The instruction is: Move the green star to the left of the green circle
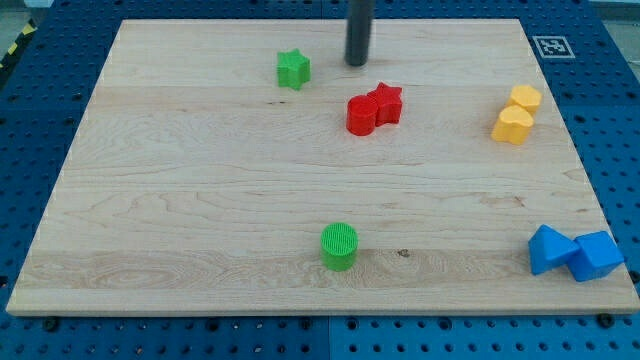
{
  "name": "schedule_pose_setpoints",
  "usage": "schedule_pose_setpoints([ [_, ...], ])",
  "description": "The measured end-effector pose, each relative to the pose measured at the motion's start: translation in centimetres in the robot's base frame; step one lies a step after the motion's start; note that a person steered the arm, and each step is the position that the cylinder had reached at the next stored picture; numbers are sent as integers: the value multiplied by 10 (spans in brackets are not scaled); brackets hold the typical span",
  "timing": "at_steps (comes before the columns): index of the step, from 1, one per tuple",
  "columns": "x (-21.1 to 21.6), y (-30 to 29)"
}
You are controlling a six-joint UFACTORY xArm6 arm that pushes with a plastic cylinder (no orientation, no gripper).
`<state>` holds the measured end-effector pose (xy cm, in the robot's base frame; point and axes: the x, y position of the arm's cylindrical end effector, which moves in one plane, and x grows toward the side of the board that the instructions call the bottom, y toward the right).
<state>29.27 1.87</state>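
1. Pale wood board (200, 200) across nearly the whole frame, grain running side to side, on a blue perforated bench (30, 120); smooth enough, by the look of it, for small blocks to slide readily.
2. Dark rod coming down from the upper middle, my tip (357, 64) resting near the board's top edge; bare, holding nothing, touching no block.
3. Blue blocks (574, 252), two touching, lower right corner of the board.
4. Yellow blocks (516, 113), two touching, upper right.
5. Red blocks (374, 109), a cylinder and a star pressed together, just below and slightly right of my tip.
6. Green circle (339, 246), ribbed cylinder, lower middle, well apart from everything else.
7. Green star (293, 69), upper middle, near my tip on the view's left. Probably light, rigid plastic; likely to spin if pushed on a point, so best contacted squarely through its centre, from the top side, to drive it down towards the circle's left.
8. Square black-and-white marker (548, 46) at the board's upper right corner; no readable writing or brand anywhere.
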Motion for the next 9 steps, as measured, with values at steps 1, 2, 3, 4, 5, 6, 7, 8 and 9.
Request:
schedule_pose_setpoints([
  [1, 38, -80],
  [2, 48, -95],
  [3, 1, -56],
  [4, -30, -87],
  [5, -3, -126],
  [6, 69, -102],
  [7, 80, -88],
  [8, 49, -105],
  [9, 10, -123],
])
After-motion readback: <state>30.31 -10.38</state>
